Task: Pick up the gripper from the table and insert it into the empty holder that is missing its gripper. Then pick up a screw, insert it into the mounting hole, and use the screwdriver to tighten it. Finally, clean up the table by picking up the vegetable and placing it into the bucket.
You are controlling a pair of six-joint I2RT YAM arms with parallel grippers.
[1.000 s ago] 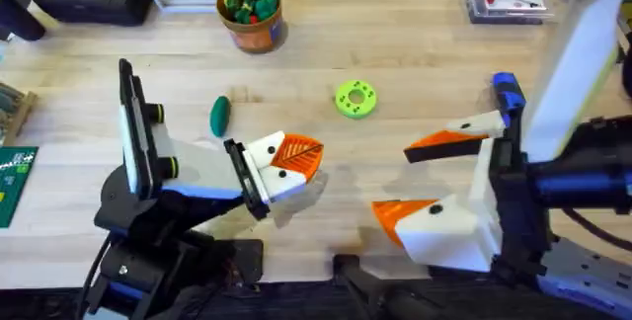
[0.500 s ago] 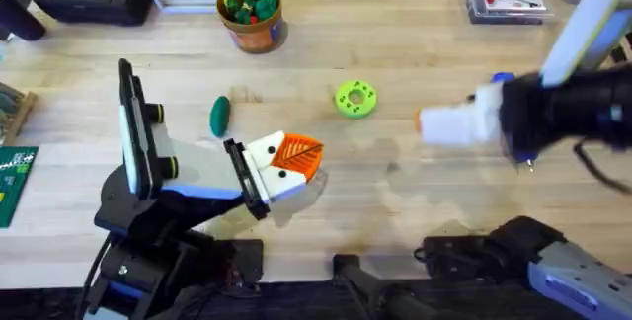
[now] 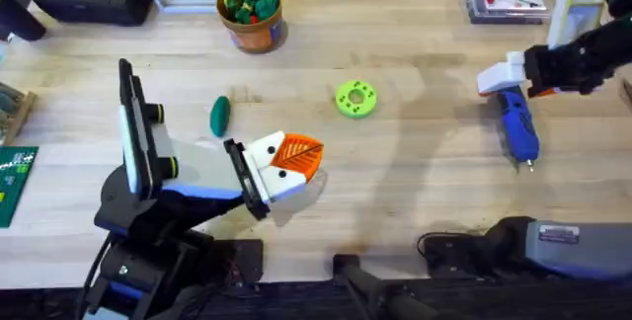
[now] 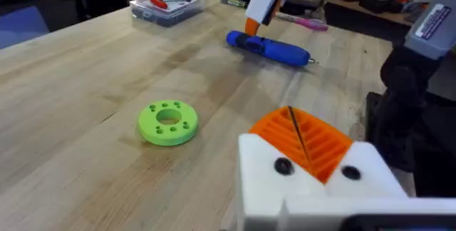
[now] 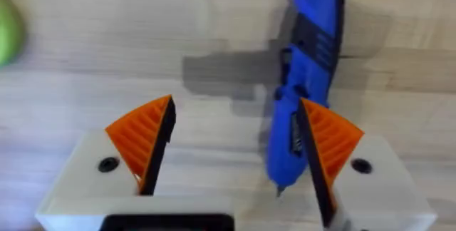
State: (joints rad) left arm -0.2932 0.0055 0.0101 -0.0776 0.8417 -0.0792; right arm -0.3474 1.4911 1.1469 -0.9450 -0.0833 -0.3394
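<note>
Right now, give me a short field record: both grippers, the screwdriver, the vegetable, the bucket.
left gripper: shut, low over the wooden table
right gripper: open, above the blue pen-shaped screwdriver
screwdriver: lying flat on the table, not gripped
small dark green oblong vegetable: on the table, outside the bucket
round tan-orange bucket: far side of the table, toy pieces inside

table (image 3: 415,211): light wood, butcher-block planks with visible seams and grain, matt
screwdriver (image 5: 305,81): blue plastic body, smooth with slight sheen; dark ribbed band; thin metal tip
right gripper (image 5: 235,145): white matt plastic bases, orange ribbed plastic pads
left gripper (image 4: 303,145): same white plastic, orange ribbed pads, dark screw heads
disc (image 4: 168,122): lime-green plastic, matt
bucket (image 3: 251,14): tan-orange, smooth
</note>
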